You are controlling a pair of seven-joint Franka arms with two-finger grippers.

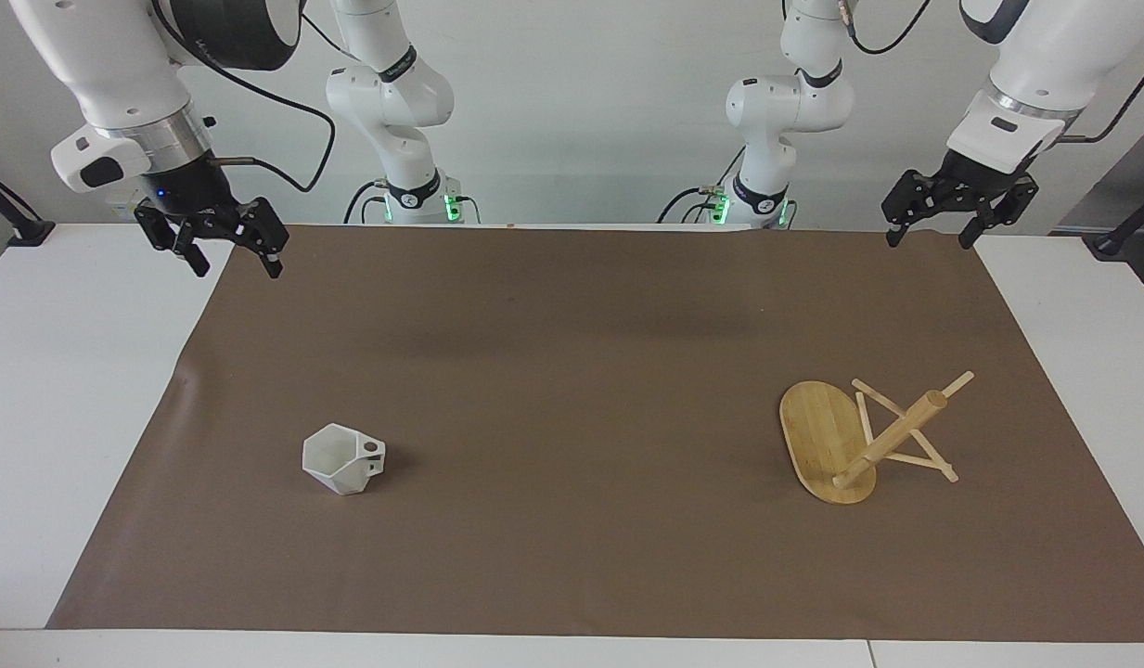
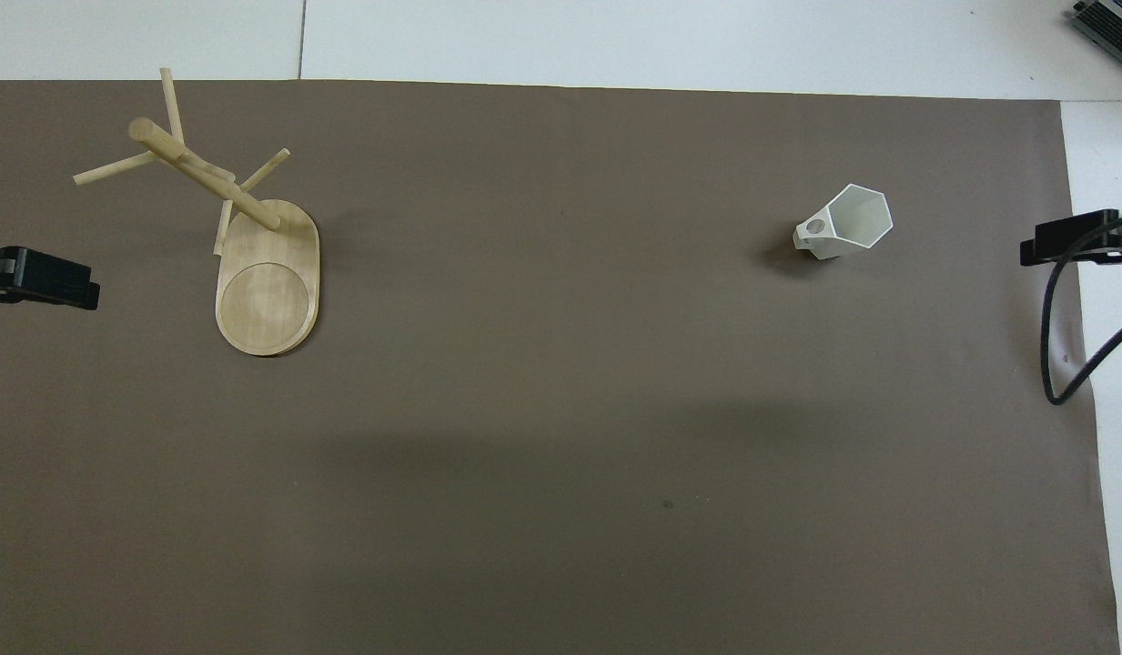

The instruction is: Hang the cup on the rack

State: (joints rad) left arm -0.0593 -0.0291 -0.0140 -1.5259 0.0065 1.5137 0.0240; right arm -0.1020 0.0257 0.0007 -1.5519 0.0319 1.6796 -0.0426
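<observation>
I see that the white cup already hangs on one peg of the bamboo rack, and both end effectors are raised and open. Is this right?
Not quite. The cup does not hang on the rack: it stands alone on the brown mat toward the right arm's end, well apart from the rack, as the facing view shows. The rest holds: the left end effector and right end effector are raised and open.

White faceted cup (image 1: pixel 342 458), hexagonal rim, holed flat handle, upright on brown mat toward right arm's end. Bamboo mug rack (image 1: pixel 861 440), upright on oval base, toward left arm's end, well apart from cup.
</observation>
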